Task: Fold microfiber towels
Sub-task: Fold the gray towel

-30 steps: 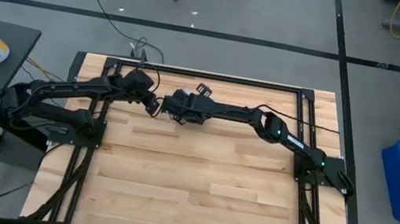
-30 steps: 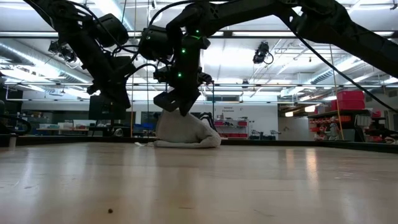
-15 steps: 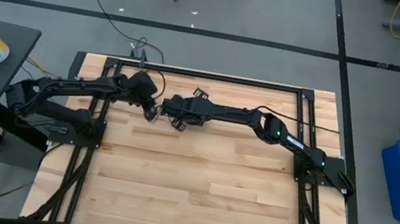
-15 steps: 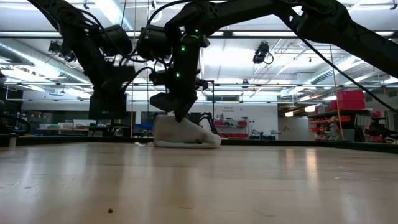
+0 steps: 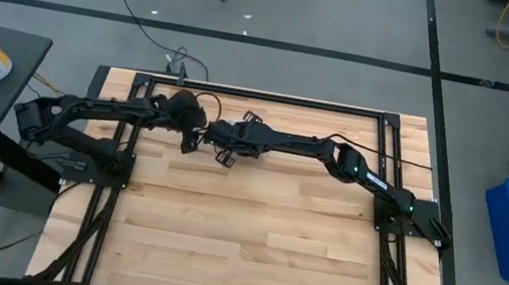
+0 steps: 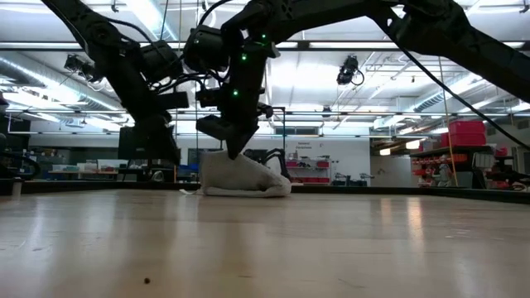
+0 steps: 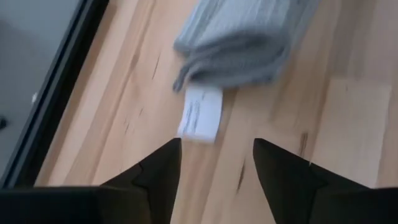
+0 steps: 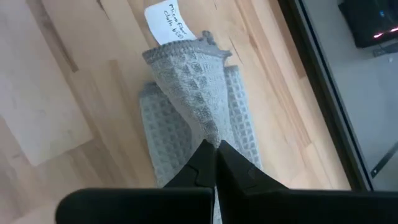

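towel (image 8: 199, 106): bunched heap near the tabletop's (image 5: 251, 233) far edge, left of centre
right gripper (image 8: 216, 163): fingers pressed together, pinching a raised fold
left gripper (image 7: 216, 163): spread, empty, beside the tag (image 7: 200, 112)
risk: fold may slip out; grippers close, could collide

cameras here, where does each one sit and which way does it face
High view: overhead, looking straight down on the table; both arms meet over the towel.
Low view: at table height, looking level across; arms drop onto the towel.
Left wrist view: past its open left gripper at towel and white tag.
Right wrist view: right gripper pinching a towel fold.
Both wrist views share towel and tag.
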